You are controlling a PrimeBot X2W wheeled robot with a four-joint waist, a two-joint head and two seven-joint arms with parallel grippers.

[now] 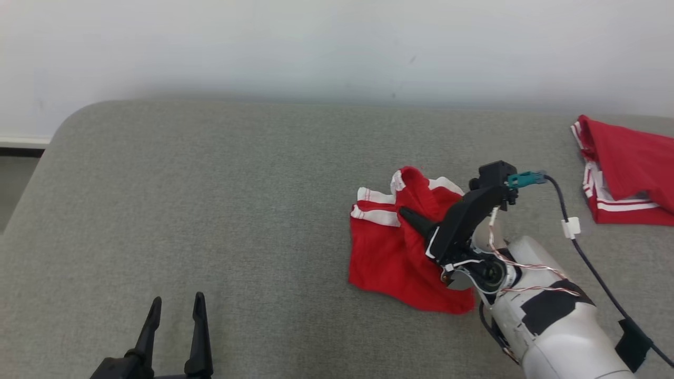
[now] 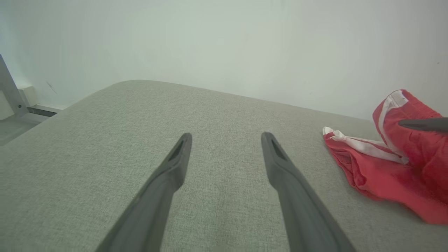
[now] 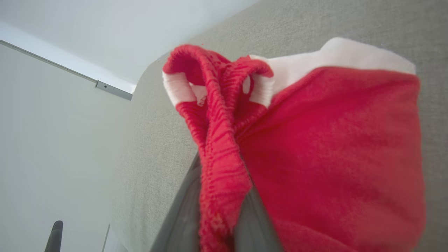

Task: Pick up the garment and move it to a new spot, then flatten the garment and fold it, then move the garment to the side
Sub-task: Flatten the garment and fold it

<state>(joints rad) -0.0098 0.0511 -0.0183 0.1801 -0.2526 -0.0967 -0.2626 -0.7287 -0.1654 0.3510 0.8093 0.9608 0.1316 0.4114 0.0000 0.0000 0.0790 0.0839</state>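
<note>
Right now it's the folding step. R gripper (image 1: 405, 215) is pinched narrow on a raised fold of the red shorts (image 1: 389, 258); the R wrist view shows the ribbed red band w/ white trim (image 3: 217, 140) bunched btwn its fingers. The rest of the shorts lies mostly flat on the grey upholstered surface (image 1: 210, 200), right of centre, so I judge the fold brought over but not yet let go. L gripper (image 1: 177, 301) hovers w/ jaws wide & holding nothing, low over bare surface, well apart from the shorts. A 2nd red garment (image 1: 632, 168) lies at the far right edge, apart from the first.

Next move prob. needs the R gripper to open, leave the fold on the shorts, then back away. Flattening is already done.
</note>
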